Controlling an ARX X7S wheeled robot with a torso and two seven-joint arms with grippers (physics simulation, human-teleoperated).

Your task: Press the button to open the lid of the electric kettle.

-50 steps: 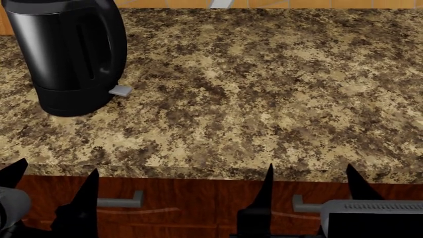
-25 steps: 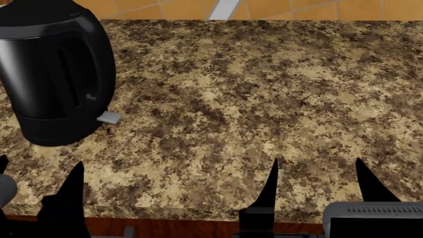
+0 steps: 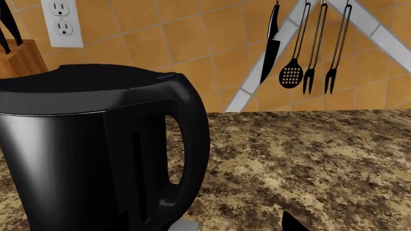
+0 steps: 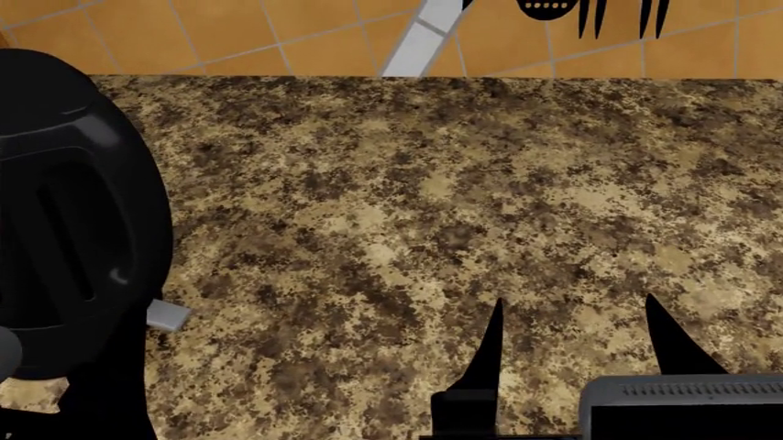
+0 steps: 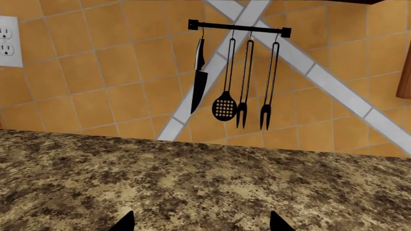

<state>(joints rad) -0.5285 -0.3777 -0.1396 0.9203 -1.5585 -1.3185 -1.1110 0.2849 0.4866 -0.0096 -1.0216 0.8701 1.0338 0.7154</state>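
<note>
The electric kettle (image 4: 73, 220) is tall and glossy black and stands at the left of the granite countertop (image 4: 490, 202). A small grey tab (image 4: 168, 316) sticks out low at its base. In the left wrist view the kettle (image 3: 70, 159) fills the left half, with its lid (image 3: 77, 84) shut and its loop handle (image 3: 189, 144) sticking out to the right. I cannot pick out a separate button. My left gripper (image 3: 209, 227) is close in front of the handle; one fingertip (image 3: 292, 224) shows, the other is lost against the black body. My right gripper (image 4: 575, 344) is open and empty over bare counter.
An orange tiled wall runs behind the counter. On it hangs a rail with a knife, a skimmer and two forks (image 5: 237, 72). A wall outlet (image 3: 62, 21) and a wooden knife block (image 3: 22, 60) are behind the kettle.
The head view has advanced over the counter. The kettle has slid to the lower left of the view, the cabinet front has dropped out of sight, and the wall has come into view.
</note>
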